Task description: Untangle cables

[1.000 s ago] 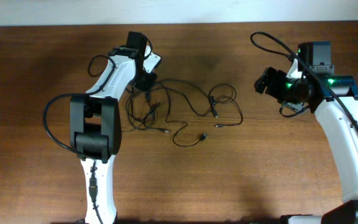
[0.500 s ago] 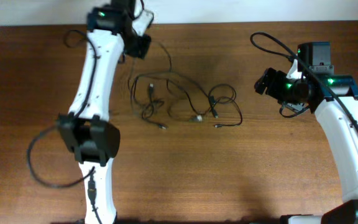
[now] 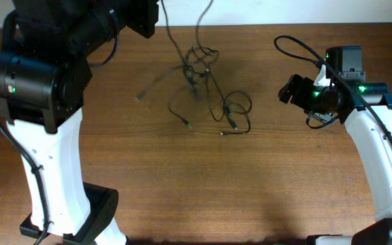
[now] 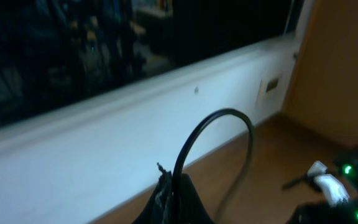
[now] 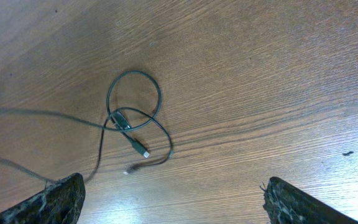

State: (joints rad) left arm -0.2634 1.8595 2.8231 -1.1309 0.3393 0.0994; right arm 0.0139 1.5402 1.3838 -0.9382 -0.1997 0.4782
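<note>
The left end effector (image 4: 173, 194) is pressed together, pinching a black cord of the cables (image 4: 227, 118) that arches up out of its tips. The bunched knot (image 3: 199, 60) hangs below, its strands running off the top of the overhead view. The lower loops and plug ends (image 5: 134, 118) rest on the brown counter (image 3: 182, 190). The right end effector (image 5: 169, 196) is spread wide and holds nothing, hovering near the counter, to the right of those loops and apart from them.
</note>
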